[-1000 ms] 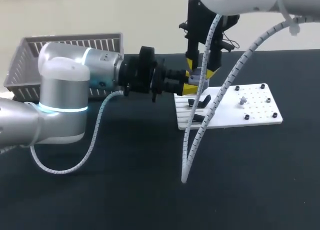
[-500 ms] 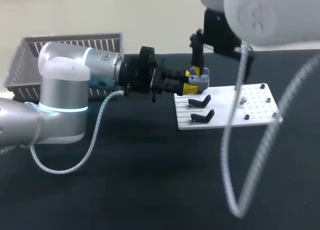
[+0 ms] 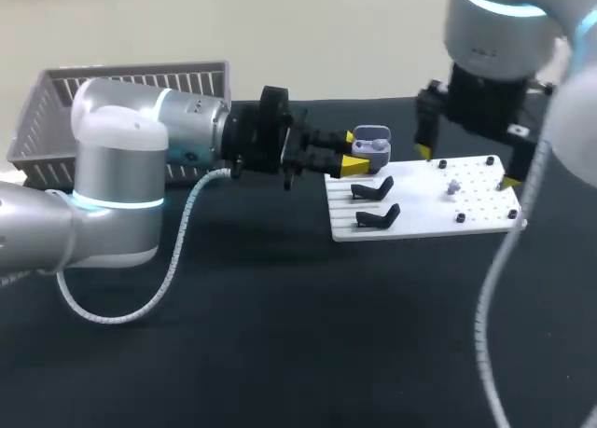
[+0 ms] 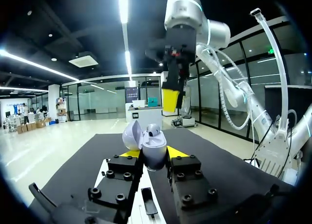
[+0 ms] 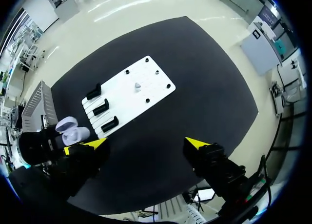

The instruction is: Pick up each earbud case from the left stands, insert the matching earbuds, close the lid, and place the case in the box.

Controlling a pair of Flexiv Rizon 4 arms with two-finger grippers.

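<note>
Your right pincer has backed off the earbud case toward 3 o'clock, spread and empty, while the left pincer keeps pinching the lid-open case over the board's 10 o'clock corner, so that insertion looks done.

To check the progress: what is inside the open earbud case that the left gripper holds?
One earbud sits in the earbud case, whose lid is raised. The rest of its inside is hidden from view.
</note>
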